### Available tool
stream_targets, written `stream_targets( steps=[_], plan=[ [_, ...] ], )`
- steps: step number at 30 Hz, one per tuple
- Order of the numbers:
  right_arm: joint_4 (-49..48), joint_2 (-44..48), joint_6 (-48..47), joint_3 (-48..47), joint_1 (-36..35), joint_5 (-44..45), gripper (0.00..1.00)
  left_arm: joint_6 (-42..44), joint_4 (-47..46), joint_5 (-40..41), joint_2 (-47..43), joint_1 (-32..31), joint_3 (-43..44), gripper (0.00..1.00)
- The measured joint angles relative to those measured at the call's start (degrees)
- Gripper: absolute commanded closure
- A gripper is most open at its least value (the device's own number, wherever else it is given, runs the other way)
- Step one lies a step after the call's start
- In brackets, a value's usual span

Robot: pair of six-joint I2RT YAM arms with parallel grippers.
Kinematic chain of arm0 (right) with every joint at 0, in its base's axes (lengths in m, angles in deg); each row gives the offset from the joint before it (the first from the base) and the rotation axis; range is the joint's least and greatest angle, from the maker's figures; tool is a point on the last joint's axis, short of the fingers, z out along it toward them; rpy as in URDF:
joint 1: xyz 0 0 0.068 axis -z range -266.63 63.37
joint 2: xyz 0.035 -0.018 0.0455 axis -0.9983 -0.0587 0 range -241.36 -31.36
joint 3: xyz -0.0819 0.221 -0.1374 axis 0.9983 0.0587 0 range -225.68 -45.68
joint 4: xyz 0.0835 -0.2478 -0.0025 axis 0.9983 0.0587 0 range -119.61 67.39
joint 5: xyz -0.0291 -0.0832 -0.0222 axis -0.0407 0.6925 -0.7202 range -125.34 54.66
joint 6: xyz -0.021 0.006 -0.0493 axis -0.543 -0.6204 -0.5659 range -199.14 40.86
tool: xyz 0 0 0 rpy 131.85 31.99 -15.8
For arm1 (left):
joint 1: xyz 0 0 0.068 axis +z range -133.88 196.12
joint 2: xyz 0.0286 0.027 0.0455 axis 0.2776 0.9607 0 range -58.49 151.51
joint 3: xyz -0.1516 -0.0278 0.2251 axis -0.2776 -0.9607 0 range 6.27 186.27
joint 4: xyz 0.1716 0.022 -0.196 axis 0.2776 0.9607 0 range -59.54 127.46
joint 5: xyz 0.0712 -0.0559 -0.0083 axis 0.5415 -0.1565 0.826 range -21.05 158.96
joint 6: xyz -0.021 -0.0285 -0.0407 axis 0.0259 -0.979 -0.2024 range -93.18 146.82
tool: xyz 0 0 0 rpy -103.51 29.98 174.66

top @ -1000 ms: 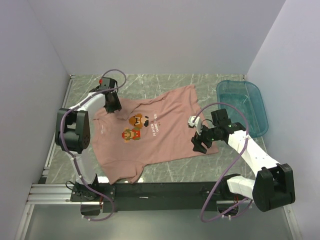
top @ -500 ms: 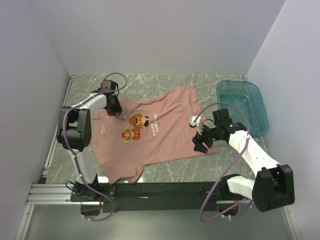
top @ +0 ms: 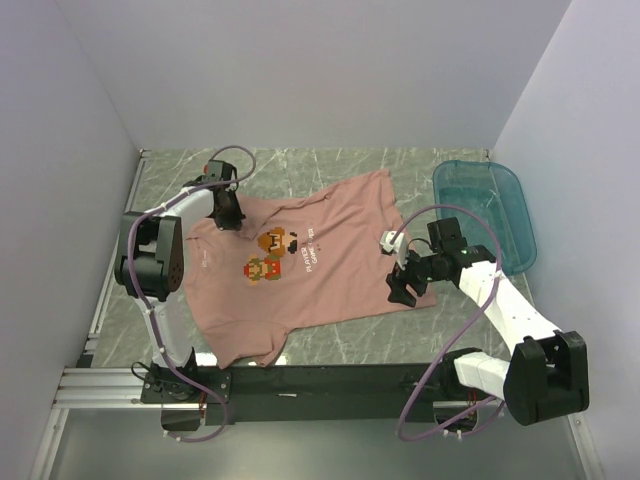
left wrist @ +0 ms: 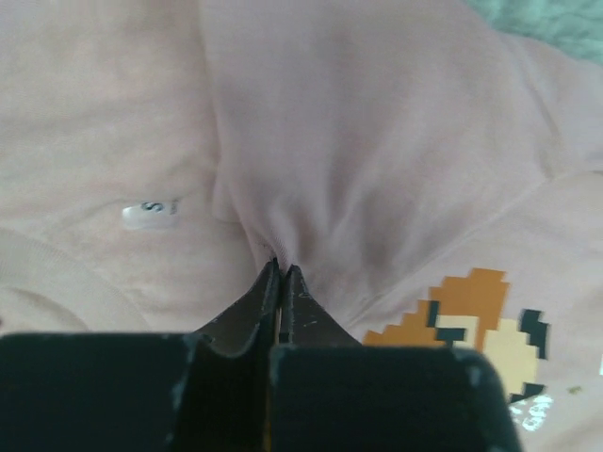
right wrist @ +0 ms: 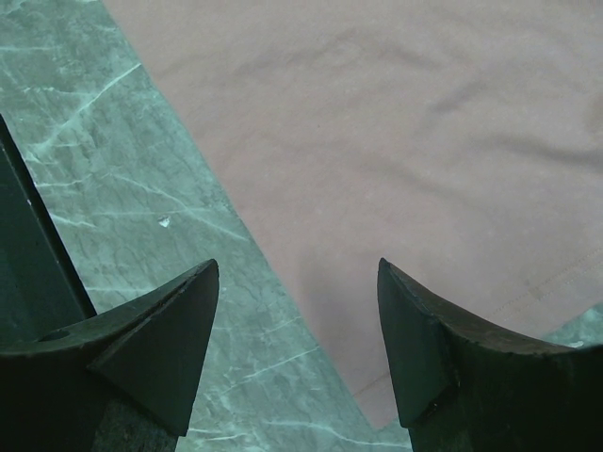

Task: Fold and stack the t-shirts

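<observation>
A dusty-pink t-shirt (top: 325,275) lies spread on the marble table, print (top: 275,255) up, collar toward the left. My left gripper (top: 228,217) is at the collar end, shut on a small pinched ridge of the pink fabric. In the left wrist view its black fingertips (left wrist: 281,269) meet on that fold of the t-shirt (left wrist: 358,141), with the size label (left wrist: 149,215) to the left and the orange print (left wrist: 476,315) to the right. My right gripper (top: 401,289) hovers open over the hem's near right corner. In the right wrist view the shirt's edge (right wrist: 396,122) runs between its spread fingers (right wrist: 298,275).
A translucent teal tub (top: 486,212) stands at the right by the wall. Bare marble table (right wrist: 122,179) lies beside the hem corner. Walls close in the left, back and right. A black rail (top: 330,380) runs along the near edge.
My left gripper has shut on the shirt fabric near the collar, having been partly open. The right gripper has stayed in place and stays open.
</observation>
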Motion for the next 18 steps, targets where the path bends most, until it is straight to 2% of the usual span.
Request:
stream_targets(
  steps=[3, 6, 7, 8, 11, 14, 18],
  plan=[
    [0.1, 0.3, 0.0, 0.0, 0.2, -0.2, 0.25, 0.3, -0.3, -2.6, 0.0, 0.0, 0.7, 1.00],
    [0.2, 0.4, 0.0, 0.0, 0.4, -0.3, 0.25, 0.2, 0.9, -7.3, 0.4, -0.3, 5.7, 0.98],
    [0.2, 0.4, -0.1, 0.0, 0.5, -0.3, 0.25, 0.2, 1.1, -8.6, 1.0, -0.4, 8.2, 0.91],
    [0.2, 0.5, -0.1, 0.0, 0.6, -0.4, 0.25, 0.3, 0.7, -10.3, 2.1, -0.7, 11.9, 0.69],
    [0.3, 0.6, -0.1, 0.0, 0.9, -0.5, 0.25, 0.3, 0.0, -13.2, 5.9, -2.1, 21.9, 0.48],
    [0.4, 1.0, -0.2, 0.0, 1.4, -0.7, 0.25, 0.5, -0.8, -13.4, 7.3, -3.7, 25.3, 0.41],
    [0.5, 1.4, -0.2, 0.0, 1.9, -1.1, 0.25, 0.7, -2.0, -11.3, 5.7, -4.9, 21.7, 0.40]
  ],
)
